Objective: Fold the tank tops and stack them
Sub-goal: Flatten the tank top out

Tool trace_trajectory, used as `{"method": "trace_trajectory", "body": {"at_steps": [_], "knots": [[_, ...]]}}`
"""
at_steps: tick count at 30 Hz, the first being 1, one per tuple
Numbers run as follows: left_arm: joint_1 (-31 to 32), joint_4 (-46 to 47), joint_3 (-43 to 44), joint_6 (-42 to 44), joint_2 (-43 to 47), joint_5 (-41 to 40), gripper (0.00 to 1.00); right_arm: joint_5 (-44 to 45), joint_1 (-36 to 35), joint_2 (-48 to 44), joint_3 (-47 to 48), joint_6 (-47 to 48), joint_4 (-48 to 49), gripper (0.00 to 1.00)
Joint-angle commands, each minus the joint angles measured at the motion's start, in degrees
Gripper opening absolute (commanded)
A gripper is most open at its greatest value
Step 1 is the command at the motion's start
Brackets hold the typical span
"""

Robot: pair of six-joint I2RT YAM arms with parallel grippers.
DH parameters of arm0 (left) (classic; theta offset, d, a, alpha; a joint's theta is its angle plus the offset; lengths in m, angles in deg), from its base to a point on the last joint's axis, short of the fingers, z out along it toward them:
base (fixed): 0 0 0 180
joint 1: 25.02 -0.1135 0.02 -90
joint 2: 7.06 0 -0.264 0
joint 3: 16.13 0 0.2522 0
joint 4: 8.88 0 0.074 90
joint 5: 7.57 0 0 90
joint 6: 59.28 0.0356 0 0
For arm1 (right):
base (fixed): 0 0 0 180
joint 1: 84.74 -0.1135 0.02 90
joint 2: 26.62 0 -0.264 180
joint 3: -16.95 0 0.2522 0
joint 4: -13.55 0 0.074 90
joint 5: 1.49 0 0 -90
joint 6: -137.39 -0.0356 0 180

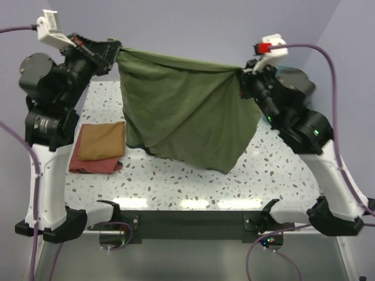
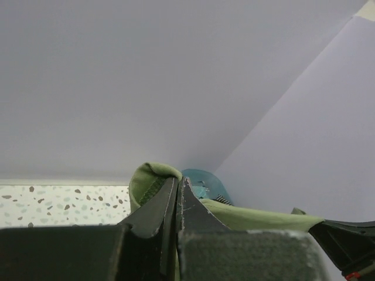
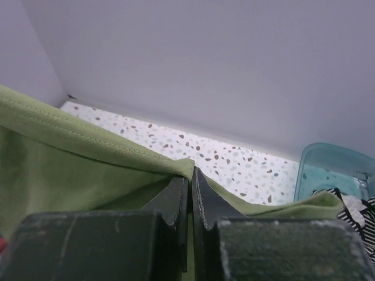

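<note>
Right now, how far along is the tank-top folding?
Done: a folded pile lies on the table. In hand: left gripper and right gripper hold the olive-green tank top stretched aloft. Left: folding it, plus the striped top in the teal bin.

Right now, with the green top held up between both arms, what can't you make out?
Any chest print on the olive-green tank top: top view shows only plain draped cloth.
Most of the striped tank top: right wrist view cuts it off at the right edge, in the teal bin; the right arm hides it from above.
The table behind the hanging top: top view, hidden by the cloth.
</note>
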Motion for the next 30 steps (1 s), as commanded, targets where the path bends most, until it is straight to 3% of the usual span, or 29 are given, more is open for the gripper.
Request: {"method": "trace_trajectory", "body": {"at_steps": [1, 3, 6, 9, 10, 12, 14, 15, 16, 20, 23, 26, 27, 29, 30], "knots": [[-1.0, 8.2, -3.8, 1.4, -7.7, -4.5, 0.00, -4.5, 7.0, 6.1, 0.5, 2.7, 4.8, 0.00], [-1.1, 12.5, -3.2, 2.3, -11.2, -4.5, 0.00, -11.5, 13.4, 12.2, 2.0, 0.4, 8.4, 0.00], [-1.2, 22.0, -0.1, 2.6, -19.7, -3.1, 0.00, -13.9, 17.5, 24.0, 10.5, -2.3, 11.0, 0.00], [-1.3, 22.9, 19.2, 3.3, -34.3, 0.8, 0.00, -15.2, 18.7, 34.7, 26.7, -3.2, 10.1, 0.00], [-1.5, 22.9, 31.5, 2.7, -41.4, 1.9, 0.00, -15.6, 18.7, 36.2, 33.4, -3.2, 10.4, 0.00], [-2.1, 26.9, 39.8, 0.9, -45.6, 4.2, 0.00, -15.2, 18.7, 38.9, 39.3, -3.0, 12.6, 0.00], [-4.1, 39.1, 33.8, -2.0, -41.9, 5.5, 0.00, -14.4, 18.7, 38.2, 42.7, -2.5, 15.0, 0.00], [-4.8, 42.9, 26.2, -2.1, -39.2, 5.5, 0.00, -14.1, 18.7, 35.4, 42.1, -2.0, 17.9, 0.00], [-5.9, 46.1, 24.3, -1.2, -34.9, 5.2, 0.00, -13.8, 18.7, 33.5, 38.4, -1.6, 19.6, 0.00], [-8.9, 45.4, 20.6, -1.6, -30.5, 8.1, 0.00, -12.4, 18.7, 25.0, 26.0, -0.7, 22.7, 0.00], [-9.5, 46.0, 10.1, -1.9, -25.5, 9.3, 0.00, -10.6, 18.7, 17.6, 11.3, -2.0, 24.2, 0.00], [-9.5, 48.3, -7.0, -4.2, -18.2, 11.2, 0.00, -7.5, 18.6, 11.1, -4.1, -5.9, 22.5, 0.00], [-9.5, 49.0, -18.1, -5.3, -13.7, 11.0, 0.00, -6.9, 18.7, 9.3, -8.4, -7.2, 21.1, 0.00], [-9.5, 49.1, -29.1, -7.9, -9.0, 11.1, 0.00, -6.5, 18.7, 4.0, -21.8, -13.5, 19.1, 0.00], [-9.5, 48.2, -40.3, -8.9, -4.1, 10.1, 0.00, -7.1, 18.6, 2.3, -31.7, -15.8, 18.2, 0.00]]}}
